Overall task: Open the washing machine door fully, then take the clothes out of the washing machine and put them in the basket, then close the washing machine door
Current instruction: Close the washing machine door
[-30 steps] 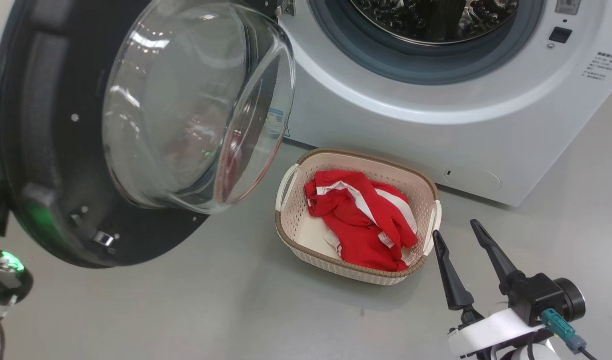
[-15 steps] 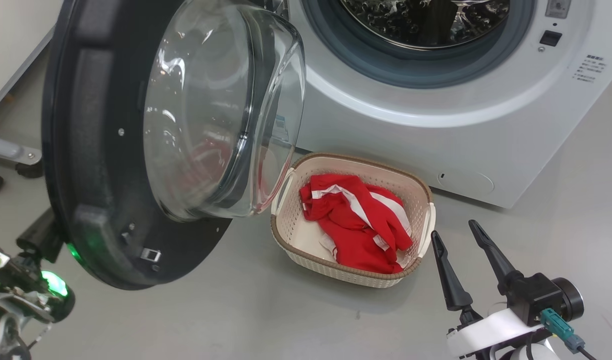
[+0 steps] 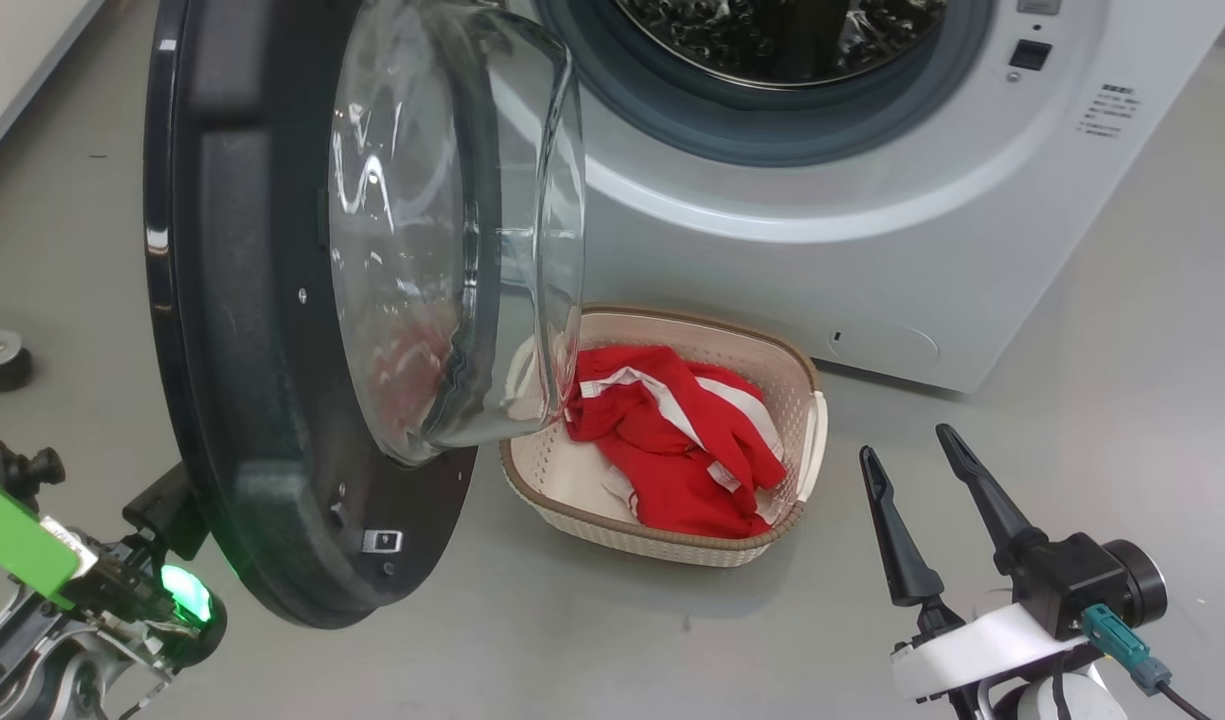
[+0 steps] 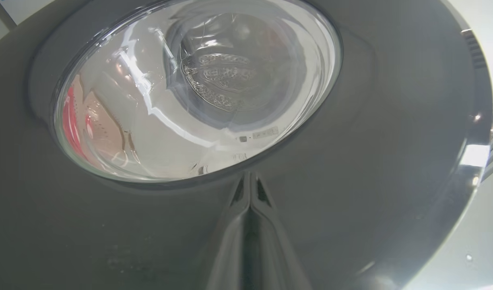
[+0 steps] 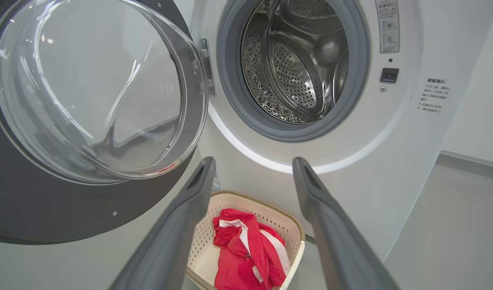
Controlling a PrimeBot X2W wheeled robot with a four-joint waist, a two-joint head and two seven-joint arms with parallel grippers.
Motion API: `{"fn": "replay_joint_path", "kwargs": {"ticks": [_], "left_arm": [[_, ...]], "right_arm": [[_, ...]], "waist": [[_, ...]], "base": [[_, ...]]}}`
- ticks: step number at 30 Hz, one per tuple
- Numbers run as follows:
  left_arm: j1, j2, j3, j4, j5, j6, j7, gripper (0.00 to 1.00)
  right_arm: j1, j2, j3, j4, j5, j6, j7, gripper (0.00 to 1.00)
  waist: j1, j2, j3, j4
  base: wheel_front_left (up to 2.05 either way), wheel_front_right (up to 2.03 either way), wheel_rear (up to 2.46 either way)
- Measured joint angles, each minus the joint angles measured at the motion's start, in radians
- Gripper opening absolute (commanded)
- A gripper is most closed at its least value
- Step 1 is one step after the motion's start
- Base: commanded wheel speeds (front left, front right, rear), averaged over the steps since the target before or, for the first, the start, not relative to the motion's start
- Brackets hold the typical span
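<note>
Head view: door hanging part-open, reds lying in the basket

Standing beside the robot, I am looking at the washing machine (image 3: 872,250), the big white box taking up the top of the head view with its front facing the robot. Its round opening is standing uncovered. In the right wrist view the steel drum (image 5: 302,68) is gleaming inside the grey rubber ring (image 5: 286,131).

The door (image 3: 242,400) is hanging out from its hinge on the left of the opening. It is standing roughly square to the machine's front, so the head view is catching it nearly edge-on. Its glass bowl (image 3: 452,230) is bulging toward the right and is overlapping the basket's left end in that view.

The basket (image 3: 662,545) is sitting on the grey floor (image 3: 572,650) just in front of the machine, below the opening. The clothes (image 3: 672,440) are lying bunched inside it, red with white stripes, covering most of its bottom.

The left claw (image 4: 250,177) is reaching in behind the door, at its glossy black outer face. In the left wrist view its two fingers are lying pressed together, gripping nothing, with their tips just under the glass window and right at the door's surface. Whether they are actually pressing on it I cannot tell. The right claw (image 3: 904,444) is hovering low on the right, near the basket's right end and apart from it. Its fingers are spreading wide with nothing between them and pointing toward the machine.
</note>
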Motion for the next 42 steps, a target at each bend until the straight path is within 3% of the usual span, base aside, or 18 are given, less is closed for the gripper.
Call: {"fn": "replay_joint_path", "kwargs": {"ticks": [27,42], "left_arm": [[-0.001,-0.036,-0.032,-0.111,0.022,0.0,0.049,0.0],[-0.154,-0.073,-0.034,-0.065,0.079,0.022,-0.034,0.0]], "right_arm": [[-0.078,0.011,0.015,-0.031,0.045,-0.011,0.0,1.0],[-0.125,0.011,0.047,-0.049,0.125,-0.036,0.0,1.0]], "waist": [[0.0,0.0,0.059,-0.282],[0.0,0.0,0.123,-0.471]], "base": [[0.0,0.0,0.0],[0.0,0.0,0.0]]}}
